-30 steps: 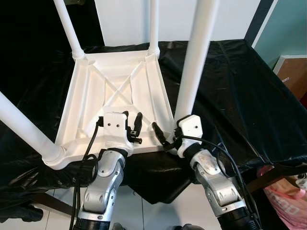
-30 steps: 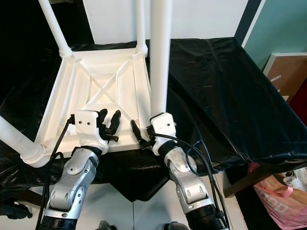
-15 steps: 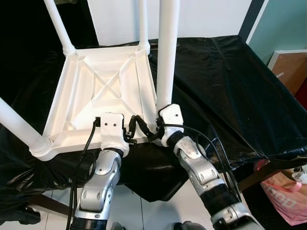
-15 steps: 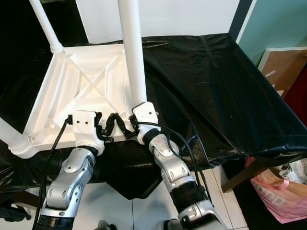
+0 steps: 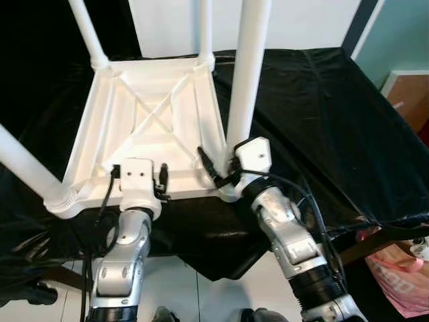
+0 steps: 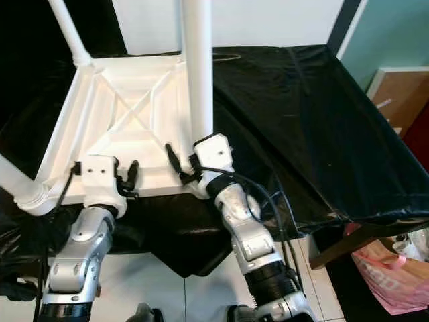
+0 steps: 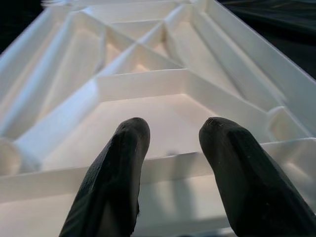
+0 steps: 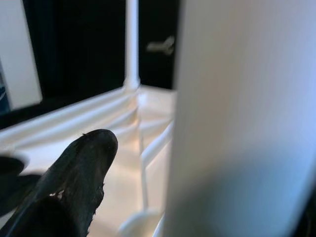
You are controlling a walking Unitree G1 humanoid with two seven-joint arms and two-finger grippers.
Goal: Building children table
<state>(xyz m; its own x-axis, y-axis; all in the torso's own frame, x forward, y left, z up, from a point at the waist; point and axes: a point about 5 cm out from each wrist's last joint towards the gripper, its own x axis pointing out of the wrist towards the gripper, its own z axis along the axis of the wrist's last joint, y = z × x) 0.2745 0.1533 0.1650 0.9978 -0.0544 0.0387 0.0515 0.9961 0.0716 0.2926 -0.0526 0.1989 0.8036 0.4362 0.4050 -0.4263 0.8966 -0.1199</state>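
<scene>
A white children's table (image 5: 151,114) lies upside down on a black-covered worktop (image 5: 315,114), its ribbed underside facing up. Its white legs stand upward; the near-right leg (image 5: 247,80) rises from the corner socket (image 5: 229,191). My right gripper (image 5: 216,169) is at that leg's base, open; one black finger (image 8: 74,182) stands a little off the leg (image 8: 242,118), and the leg hides the other. My left gripper (image 7: 170,148) is open at the table's near rim (image 7: 163,165), its fingers (image 5: 163,180) just over the edge.
The near-left leg (image 5: 30,168) leans out over the worktop's left side. Black cloth hangs over the worktop's front edge (image 5: 221,248) above white floor tiles. A pink bag (image 5: 402,282) lies on the floor at the right, a brown board (image 5: 409,94) beyond it.
My right gripper has swung its fingers away from the left gripper and up along the near-right leg's base. The left gripper stays at the near rim. The camera has shifted slightly.
</scene>
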